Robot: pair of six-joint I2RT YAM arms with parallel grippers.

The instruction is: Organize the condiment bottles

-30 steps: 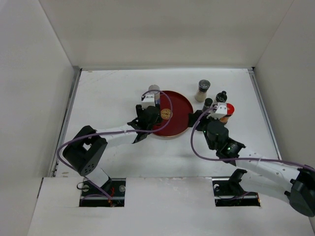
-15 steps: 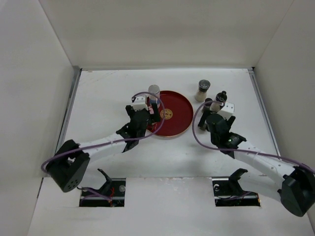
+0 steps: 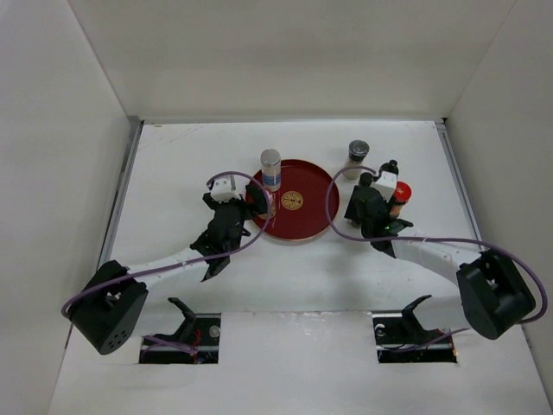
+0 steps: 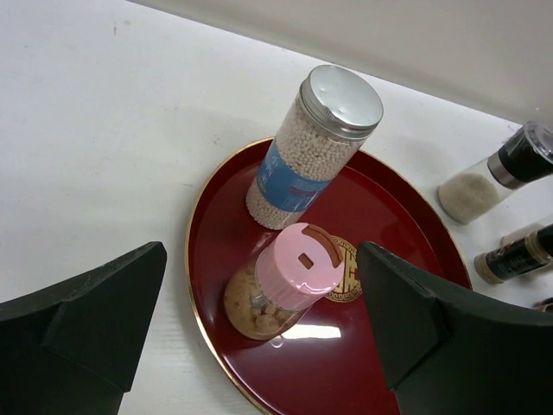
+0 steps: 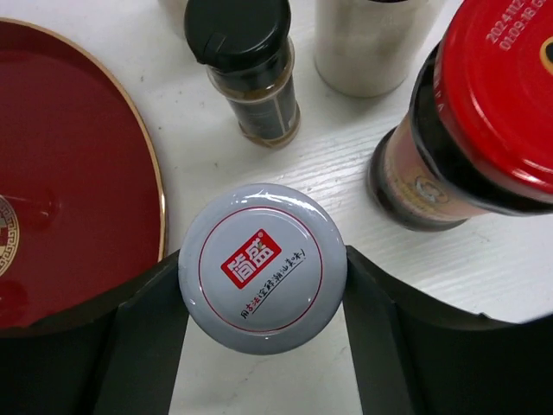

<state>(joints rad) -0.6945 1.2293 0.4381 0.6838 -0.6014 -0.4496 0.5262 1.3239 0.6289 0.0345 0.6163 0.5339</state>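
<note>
On the round red tray (image 4: 389, 216) stand two of the condiment bottles: a tall silver-capped jar of white beads (image 4: 313, 145) and, in front of it, a short pink-capped jar (image 4: 289, 281). My left gripper (image 4: 262, 259) is open, its fingers wide on either side of the pink-capped jar and touching nothing. My right gripper (image 5: 263, 277) is shut on a white-capped bottle (image 5: 263, 266) standing on the table just right of the tray. Behind it are a black-capped shaker (image 5: 246, 65), a red-capped jar (image 5: 484, 112) and a clear jar (image 5: 371, 43).
From above, the tray (image 3: 302, 220) lies mid-table between my left gripper (image 3: 249, 203) and right gripper (image 3: 370, 203). The red-capped jar (image 3: 401, 194), a black shaker (image 3: 390, 169) and a grey-capped jar (image 3: 358, 156) cluster at the right. White walls enclose the table.
My left gripper has opened and drawn back left, leaving the pink-capped jar on the tray. My right gripper has swung over the white-capped bottle and closed on it.
</note>
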